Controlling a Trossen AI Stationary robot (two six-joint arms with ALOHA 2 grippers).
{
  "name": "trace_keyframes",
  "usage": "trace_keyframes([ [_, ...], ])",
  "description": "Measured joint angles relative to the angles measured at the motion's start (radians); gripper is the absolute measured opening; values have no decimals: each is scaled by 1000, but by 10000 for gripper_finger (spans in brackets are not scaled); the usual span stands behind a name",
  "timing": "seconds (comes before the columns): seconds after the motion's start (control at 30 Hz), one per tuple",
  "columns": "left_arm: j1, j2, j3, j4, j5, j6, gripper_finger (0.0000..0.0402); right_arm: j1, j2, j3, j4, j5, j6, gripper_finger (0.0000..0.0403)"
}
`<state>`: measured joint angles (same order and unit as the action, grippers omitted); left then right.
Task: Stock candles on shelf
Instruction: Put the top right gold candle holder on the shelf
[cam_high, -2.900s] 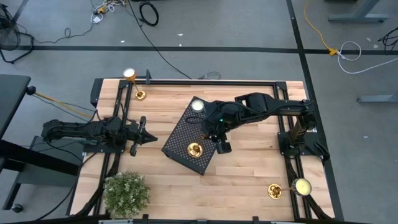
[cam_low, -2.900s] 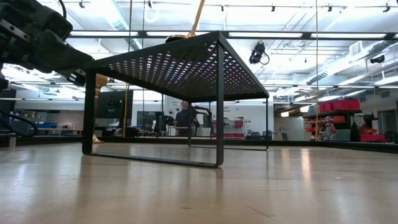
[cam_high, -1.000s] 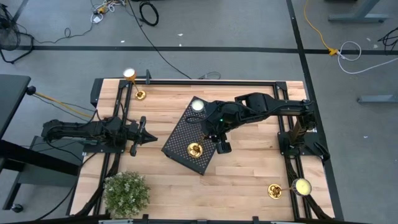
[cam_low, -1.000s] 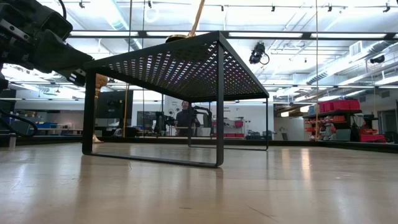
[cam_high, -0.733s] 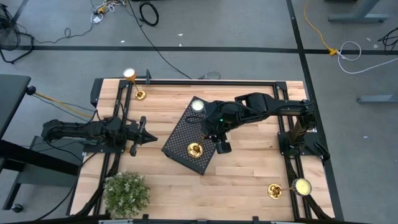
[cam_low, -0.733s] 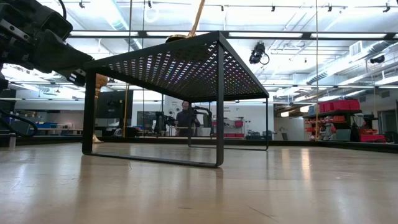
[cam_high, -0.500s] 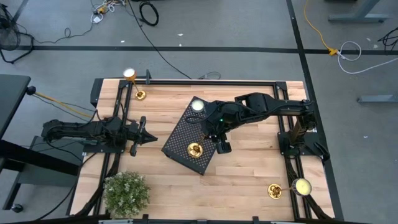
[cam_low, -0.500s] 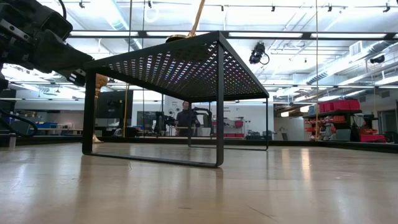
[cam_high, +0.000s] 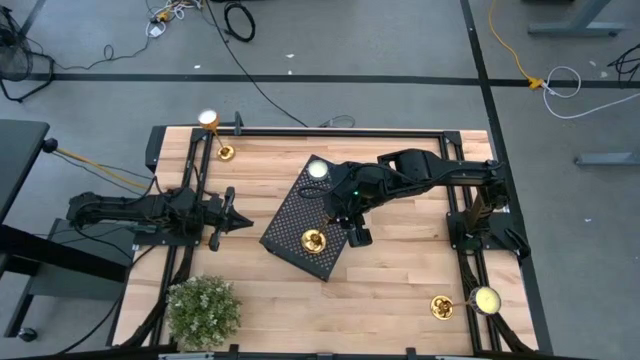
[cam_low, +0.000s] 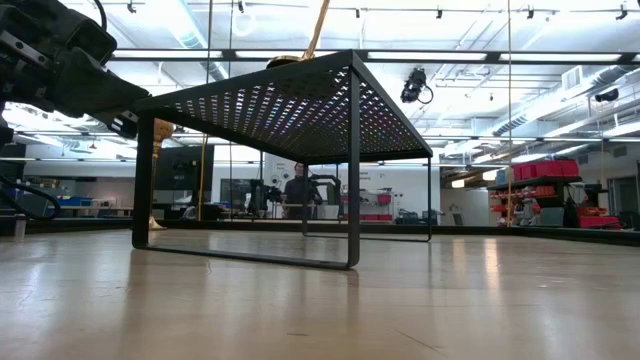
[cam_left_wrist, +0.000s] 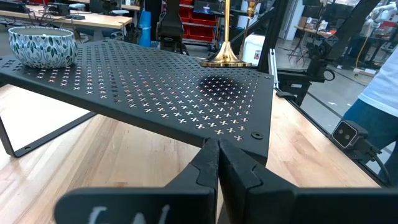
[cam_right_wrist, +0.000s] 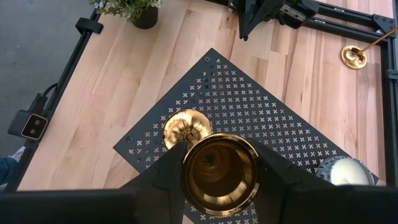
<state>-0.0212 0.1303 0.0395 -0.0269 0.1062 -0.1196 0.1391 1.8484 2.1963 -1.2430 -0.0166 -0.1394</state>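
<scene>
The black mesh shelf (cam_high: 290, 215) stands askew at mid-table. One gold candle has its round base (cam_high: 313, 240) on the shelf's near end, and my right gripper (cam_right_wrist: 219, 172), reaching over from the table's right, holds its top. A second candle (cam_high: 225, 153) stands on its base at the far left corner. A third candle (cam_high: 441, 306) stands at the near right. My left gripper (cam_high: 243, 221) waits shut at the table's left, pointing level at the shelf (cam_left_wrist: 155, 87). My right gripper has the candle's gold cup-shaped top (cam_right_wrist: 189, 174) pinched between its two fingers (cam_right_wrist: 163, 169), one on each side. The fingers slant down from above, from the table's right. The candle's base (cam_right_wrist: 186, 129) rests on the shelf's mesh; its thin stem (cam_low: 316, 28) rises slanted.
A blue-and-white patterned bowl (cam_left_wrist: 43, 45) sits on the shelf's far corner (cam_high: 318, 169). A bushy green plant (cam_high: 204, 310) stands at the near left corner. Black rails (cam_high: 330, 132) frame the wooden table. Bare wood (cam_high: 380, 290) lies near the front edge.
</scene>
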Motion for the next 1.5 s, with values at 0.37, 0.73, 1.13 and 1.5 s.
trace_keyframes([
  [0.37, 0, 0, 0, 0, 0, 0, 14, 0, 0, 0, 0, -12, 0, 133],
  [0.73, 0, 0, 0, 0, 0, 0, 14, 0, 0, 0, 9, -26, 0, 133],
  [1.13, 0, 0, 0, 0, 0, 0, 14, -1, 0, 0, 8, -27, 7, 133],
  [1.5, 0, 0, 0, 0, 0, 0, 14, -1, 0, 0, 1, -29, 2, 133],
])
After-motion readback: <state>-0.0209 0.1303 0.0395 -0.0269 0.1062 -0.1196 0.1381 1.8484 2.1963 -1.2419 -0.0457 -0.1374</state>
